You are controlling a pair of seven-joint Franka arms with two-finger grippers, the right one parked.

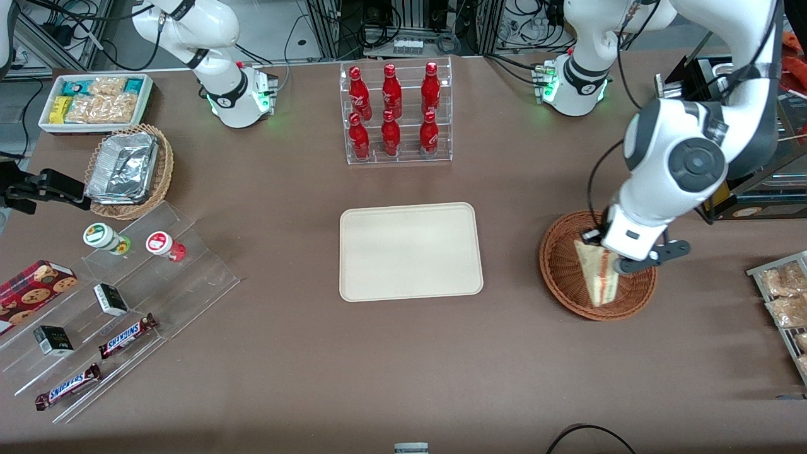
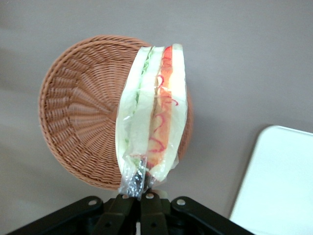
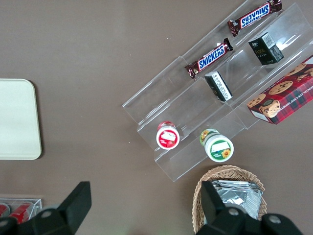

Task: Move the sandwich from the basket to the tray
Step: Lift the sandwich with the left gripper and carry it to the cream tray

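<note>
Gripper (image 1: 621, 261) over the basket (image 1: 558, 265), fingers pinched together on the crinkled end of the sandwich wrapper, seen close in the wrist view where the clear film bunches between the two tips (image 2: 138, 188). Sandwich (image 2: 152, 110) hangs from that pinch, cut edge showing green and red-orange layers between the white bread; it looks lifted off the wicker rather than resting in it, though from the front its lower point still overlaps the basket rim. Holding by the film rather than the bread probably spares the soft wedge from being crushed, but leaves it free to swing. Tray (image 1: 410, 251) lies bare at mid-table, well apart from the basket, toward the parked arm's end; its rounded corner shows in the wrist view (image 2: 274, 181). Judged stage: pick made, carry to tray not yet done. Risk: film slipping from a thin pinch during the sideways move.
</note>
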